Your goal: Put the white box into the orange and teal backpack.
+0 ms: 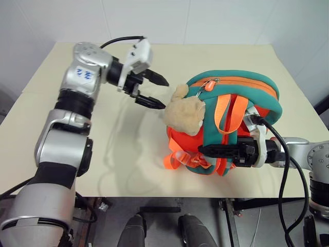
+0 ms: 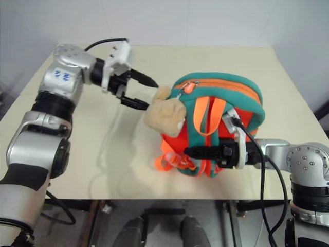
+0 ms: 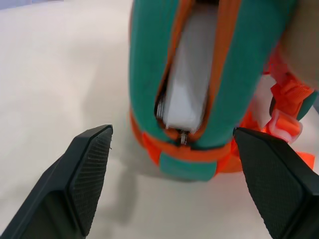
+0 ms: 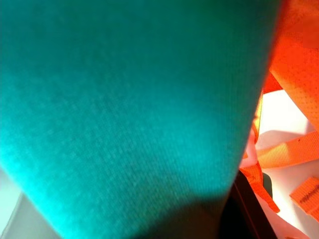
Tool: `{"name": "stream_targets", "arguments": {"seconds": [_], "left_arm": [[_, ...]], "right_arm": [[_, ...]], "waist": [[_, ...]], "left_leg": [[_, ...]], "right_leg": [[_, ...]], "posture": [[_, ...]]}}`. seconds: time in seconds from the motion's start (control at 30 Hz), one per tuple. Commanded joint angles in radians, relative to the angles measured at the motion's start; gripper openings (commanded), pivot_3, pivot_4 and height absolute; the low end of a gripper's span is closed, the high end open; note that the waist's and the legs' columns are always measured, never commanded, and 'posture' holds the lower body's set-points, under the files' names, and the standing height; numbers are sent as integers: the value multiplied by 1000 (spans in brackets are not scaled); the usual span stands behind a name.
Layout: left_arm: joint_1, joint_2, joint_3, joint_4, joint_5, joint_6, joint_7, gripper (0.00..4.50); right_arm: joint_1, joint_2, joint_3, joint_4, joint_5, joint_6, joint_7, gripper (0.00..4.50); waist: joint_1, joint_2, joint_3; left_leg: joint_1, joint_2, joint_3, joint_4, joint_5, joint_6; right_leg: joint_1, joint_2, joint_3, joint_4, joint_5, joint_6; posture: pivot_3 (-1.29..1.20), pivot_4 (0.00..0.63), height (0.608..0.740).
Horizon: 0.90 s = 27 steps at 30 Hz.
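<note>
The orange and teal backpack (image 1: 234,123) stands upright on the cream counter (image 1: 128,170), a little right of the middle and toward the near edge. Its tan plush toy (image 1: 184,112) hangs on the left side of the bag, and the orange straps (image 1: 225,114) fall down the near face.

In the left wrist view the zipper mouth of the backpack is parted, and the white box (image 3: 192,74) sits inside it, between the two orange zipper edges. Part of its glossy white face shows through the opening; how deep it goes I cannot tell.

The left claw (image 1: 152,90) hovers to the left of the backpack, just beside the plush toy, with its two black fingers (image 3: 87,169) spread wide apart and nothing between them. It does not touch the bag.

The right claw (image 1: 205,150) reaches in from the right, low on the near face of the backpack. Its fingers seem pressed together on the teal and orange strap there, but the fabric hides the tips, so this grip is only probable.
</note>
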Motion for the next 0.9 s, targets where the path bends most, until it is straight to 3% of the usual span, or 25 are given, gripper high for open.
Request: {"name": "stream_targets", "arguments": {"seconds": [0.03, 0.23, 0.37, 0.7, 0.9], "left_arm": [[98, 49, 83, -136, -77, 29, -33, 4131], [262, 47, 148, -348, -154, 96, 36, 4131], [271, 6, 164, -366, -156, 61, 98, 3226], [230, -78, 147, -240, -97, -65, 193, 74], [198, -133, 142, -123, -75, -155, 205, 30]], "right_arm": [[12, 0, -10, -23, 23, -9, -7, 807], [8, 9, 1, -16, 20, -19, -14, 807], [-4, 13, 13, -6, 11, -26, -11, 807], [5, 9, 2, -14, 18, -28, -21, 807], [17, 8, -11, -22, 33, -28, -39, 807]], "waist": [[-3, 0, 0], [6, 0, 0], [12, 0, 0], [8, 0, 0], [10, 0, 0]], "left_leg": [[0, 0, 0, 0, 0, 0], [0, 0, -1, 2, 0, 0], [1, 0, -1, 2, 1, 0], [1, 0, 0, 1, 1, 1], [1, 0, 0, 2, 1, 1]], "right_leg": [[0, 0, 0, 0, 0, 0], [0, 0, 0, 2, 0, 0], [1, 0, -1, 2, 0, 0], [1, 1, 0, 2, 1, 0], [1, 1, 0, 1, 2, 0]], "posture": [[0, 150, 740], [0, 150, 740], [0, 150, 740], [0, 150, 740], [0, 150, 740]]}}
